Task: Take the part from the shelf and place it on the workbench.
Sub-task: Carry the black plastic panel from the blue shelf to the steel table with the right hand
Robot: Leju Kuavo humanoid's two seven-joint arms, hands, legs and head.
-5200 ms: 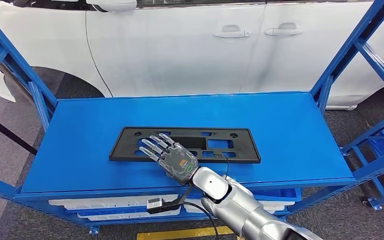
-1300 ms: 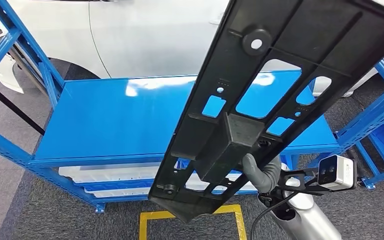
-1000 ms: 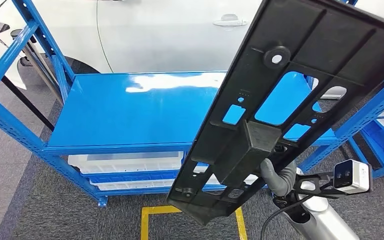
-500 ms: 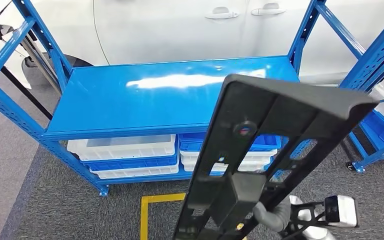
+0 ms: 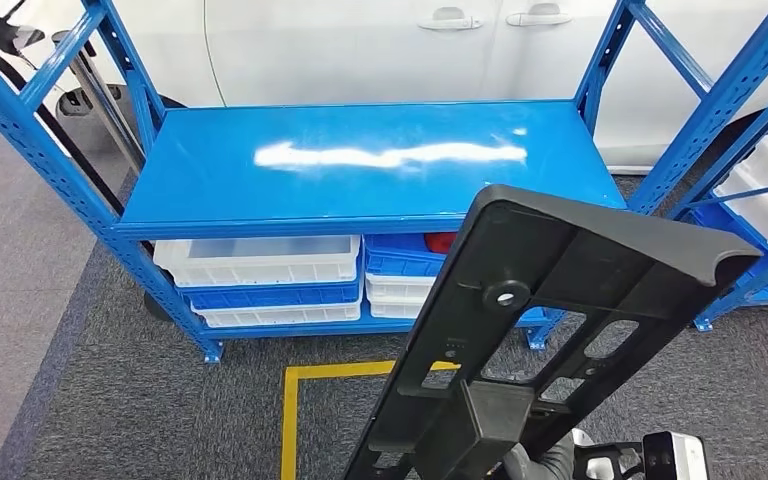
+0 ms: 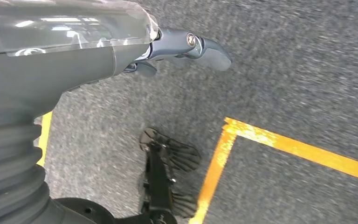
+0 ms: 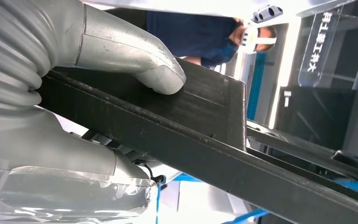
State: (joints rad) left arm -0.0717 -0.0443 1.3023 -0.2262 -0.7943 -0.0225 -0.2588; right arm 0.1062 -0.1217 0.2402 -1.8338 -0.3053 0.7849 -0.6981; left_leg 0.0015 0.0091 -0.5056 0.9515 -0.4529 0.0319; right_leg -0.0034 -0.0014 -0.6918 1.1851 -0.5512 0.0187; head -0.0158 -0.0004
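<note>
The part, a long black plastic plate with cut-outs (image 5: pixel 560 300), is held up off the shelf and slants across the lower right of the head view. My right hand (image 5: pixel 542 462) grips it from below at its boxy middle rib. In the right wrist view the thumb (image 7: pixel 140 60) presses on the black part (image 7: pixel 205 140), with the rest of the hand underneath it. My left hand (image 6: pixel 186 44) hangs over the carpet floor and holds nothing, its fingers extended. The blue shelf top (image 5: pixel 360 160) where the part lay is bare.
White and blue bins (image 5: pixel 260 265) sit on the lower shelf level. A white car (image 5: pixel 360 40) stands behind the shelf. Another blue rack (image 5: pixel 750 130) with bins stands on the right. Yellow floor tape (image 5: pixel 290 420) marks a square on the grey carpet. A person (image 7: pixel 200 32) stands behind the part.
The part has been picked up from the shelf by my right hand. The camera has pulled back, so the shelf looks farther off, and the part sits lower in view.
</note>
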